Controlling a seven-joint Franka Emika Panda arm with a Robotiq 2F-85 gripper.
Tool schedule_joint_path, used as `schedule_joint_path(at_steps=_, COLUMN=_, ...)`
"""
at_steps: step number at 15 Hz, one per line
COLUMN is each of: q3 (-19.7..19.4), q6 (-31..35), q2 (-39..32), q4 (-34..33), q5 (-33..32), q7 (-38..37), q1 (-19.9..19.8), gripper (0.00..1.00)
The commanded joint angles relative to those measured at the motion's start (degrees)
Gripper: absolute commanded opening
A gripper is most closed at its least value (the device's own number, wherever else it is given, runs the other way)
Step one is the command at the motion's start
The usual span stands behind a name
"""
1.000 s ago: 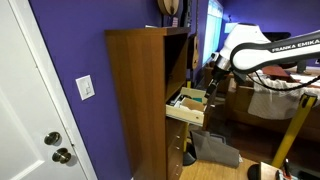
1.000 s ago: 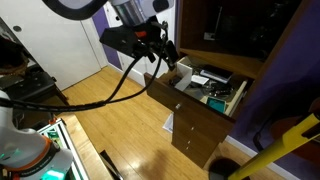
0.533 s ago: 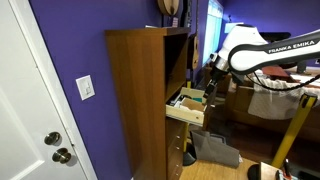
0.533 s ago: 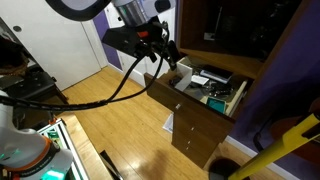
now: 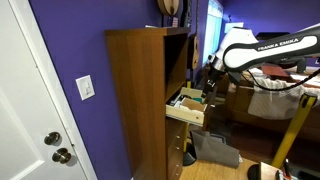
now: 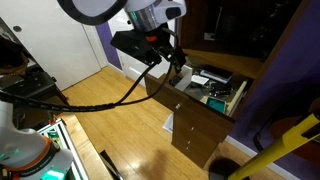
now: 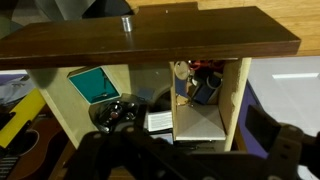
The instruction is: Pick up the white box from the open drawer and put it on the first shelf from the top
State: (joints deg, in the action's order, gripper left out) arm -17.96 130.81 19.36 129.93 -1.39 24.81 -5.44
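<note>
Since the wrist view shows two dark, blurred fingers [image 7: 285,150] set far apart with nothing between them, the pincer [image 7: 195,160] is wide and empty, hanging over the open drawer [image 7: 240,100]. One white box [image 7: 198,122] lies in the drawer's narrower compartment, between two pale wood walls, with a clutter of small coloured bits [image 7: 200,80] at that compartment's far end. On the other side of the divider, the wider compartment holds one flat green item [image 7: 93,83], one black object [image 7: 120,112] near it, and a white printed card [image 7: 160,120] against the divider. The wrist view sorts these contents best; in one exterior view they are too small to tell apart. An exterior view shows the pincer [image 6: 175,65] over the near corner of the drawer [image 6: 185,100], with wood floor [image 6: 110,110] beside it. An exterior view shows the single white arm [image 5: 255,48], the pincer [image 5: 210,78] by the drawer [image 5: 185,112], the tall brown cabinet [image 5: 135,100], a purple wall [image 5: 70,40], one light switch [image 5: 86,87] and one white door [image 5: 30,120].
</note>
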Motion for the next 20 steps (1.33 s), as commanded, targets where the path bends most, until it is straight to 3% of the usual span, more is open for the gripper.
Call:
schedule_joint_path(at_steps=1, q3=-2.77, q6=0.86, q2=-6.16, q4=-3.96, q5=6.59, q7=7.23, q1=0.69, gripper=1.0)
schedule_joint_path(at_steps=5, q3=-3.21, q6=0.84, q2=-10.98, q4=-6.61, q5=13.77, q7=15.11, q1=0.04, gripper=1.0)
schedule_joint_path(at_steps=6, q3=-2.92, q6=1.05, q2=-12.25, q4=-7.29, q5=14.87, q7=16.05, q1=-0.47, gripper=0.95)
schedule_joint_path(at_steps=9, q3=-2.11, q6=0.87, q2=-15.45, q4=-9.42, q5=18.06, q7=18.12, q1=-1.66, gripper=0.75)
schedule_joint_path(at_steps=10, q3=-1.83, q6=0.67, q2=-16.39, q4=-10.03, q5=18.7, q7=18.47, q1=-2.05, gripper=0.62)
schedule_joint_path(at_steps=11, q3=-1.52, q6=0.52, q2=-17.38, q4=-10.71, q5=19.36, q7=18.73, q1=-2.44, gripper=0.55)
schedule_joint_path(at_steps=16, q3=0.66, q6=0.65, q2=-21.1, q4=-12.98, q5=20.19, q7=18.44, q1=-4.42, gripper=0.37)
schedule_joint_path(at_steps=18, q3=1.56, q6=0.7, q2=-21.77, q4=-13.57, q5=19.43, q7=17.84, q1=-5.13, gripper=0.11)
schedule_joint_path(at_steps=20, q3=2.29, q6=-0.34, q2=-22.06, q4=-14.35, q5=19.27, q7=17.17, q1=-5.64, gripper=0.0)
